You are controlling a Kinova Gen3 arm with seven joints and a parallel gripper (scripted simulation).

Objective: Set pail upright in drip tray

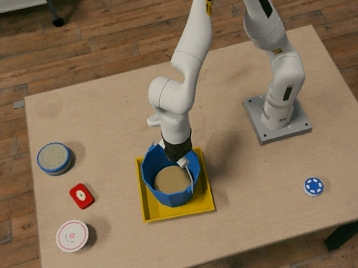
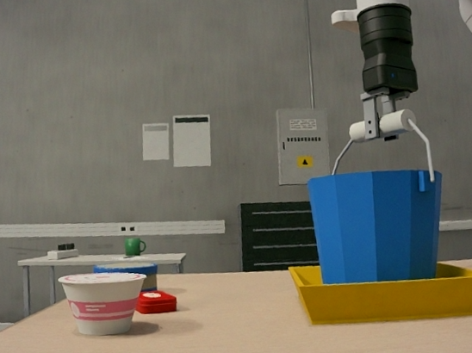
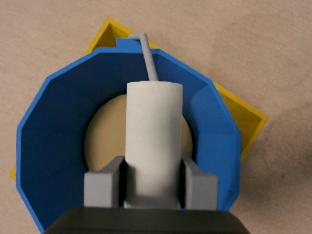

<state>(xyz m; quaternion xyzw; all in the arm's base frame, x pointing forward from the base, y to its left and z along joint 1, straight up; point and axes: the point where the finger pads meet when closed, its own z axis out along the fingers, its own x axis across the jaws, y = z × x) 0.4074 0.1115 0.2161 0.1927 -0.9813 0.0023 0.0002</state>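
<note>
The blue pail (image 1: 171, 179) stands upright inside the yellow drip tray (image 1: 175, 193) near the table's middle. In the side view the pail (image 2: 376, 226) reaches down behind the tray's rim (image 2: 395, 295), so its base is hidden. My gripper (image 2: 380, 128) is shut on the white grip of the pail's handle (image 2: 381, 125), straight above the pail, with the wire handle raised. The wrist view looks down past the fingers and the white grip (image 3: 152, 137) into the pail (image 3: 123, 150), with yellow tray corners (image 3: 247, 122) showing around it.
A blue-rimmed round tin (image 1: 54, 158), a red case (image 1: 81, 195) and a white cup with pink markings (image 1: 71, 235) stand at the table's left. A blue-and-white disc (image 1: 312, 187) lies at the right. The arm's base plate (image 1: 277, 120) is bolted at the back right.
</note>
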